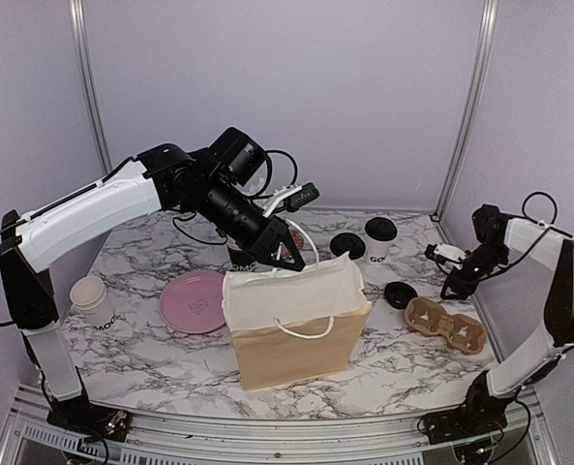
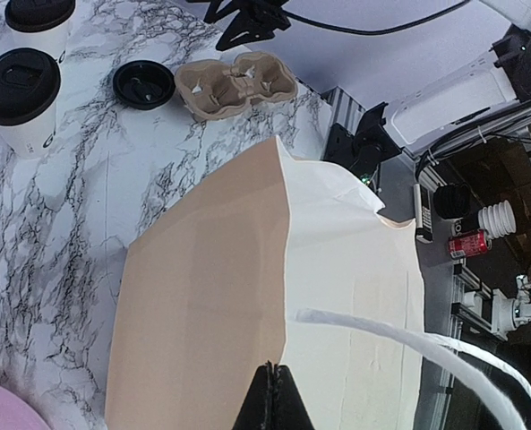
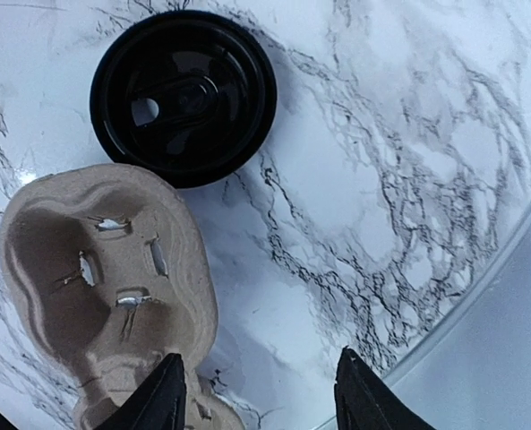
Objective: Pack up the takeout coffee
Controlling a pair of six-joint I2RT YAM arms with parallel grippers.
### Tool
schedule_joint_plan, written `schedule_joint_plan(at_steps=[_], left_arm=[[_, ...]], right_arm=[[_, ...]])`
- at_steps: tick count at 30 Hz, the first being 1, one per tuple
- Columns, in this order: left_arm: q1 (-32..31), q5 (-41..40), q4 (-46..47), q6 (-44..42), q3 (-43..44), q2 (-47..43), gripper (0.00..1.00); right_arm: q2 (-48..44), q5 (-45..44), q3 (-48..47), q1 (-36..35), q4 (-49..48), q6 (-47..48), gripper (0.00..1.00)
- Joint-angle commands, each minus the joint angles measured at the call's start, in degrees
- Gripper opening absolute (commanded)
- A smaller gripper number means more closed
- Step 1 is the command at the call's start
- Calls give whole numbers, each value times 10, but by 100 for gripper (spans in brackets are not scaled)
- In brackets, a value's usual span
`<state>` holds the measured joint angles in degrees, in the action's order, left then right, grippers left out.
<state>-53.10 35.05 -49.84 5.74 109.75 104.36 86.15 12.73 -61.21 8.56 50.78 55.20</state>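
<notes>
Left hand [image 1: 291, 259] closed at the paper bag [image 1: 296, 334] rim; right hand [image 3: 263, 360] open over the cup carrier [image 3: 104, 269]. Takeout coffee [image 1: 380, 237] stands well to its left. It's light and crushable, so I'd grip mid-wall, gently.

The takeout coffee [image 1: 380, 239] is a white paper cup with black lettering on its side and a round black lid on top. It stands upright on the marbled surface [image 1: 170, 358], toward the back right.
</notes>
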Motion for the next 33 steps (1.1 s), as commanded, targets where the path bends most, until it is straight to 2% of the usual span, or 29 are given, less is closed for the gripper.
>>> schedule_joint_plan(at_steps=[1,4,8,11,33], left_arm=[[2,-22,-32,-1,16,14,0],[2,-30,-35,-7,24,15,0],[3,-33,-40,-14,29,19,1],[4,-37,-42,-15,30,21,2],[4,-44,-50,-23,16,17,2]], right_arm=[[-69,-6,12,2,66,-14,56],[-85,-16,26,2,111,2,54],[-101,-17,47,2,120,19,53],[-90,-17,50,2,126,27,48],[-8,13,67,1,103,71,41]])
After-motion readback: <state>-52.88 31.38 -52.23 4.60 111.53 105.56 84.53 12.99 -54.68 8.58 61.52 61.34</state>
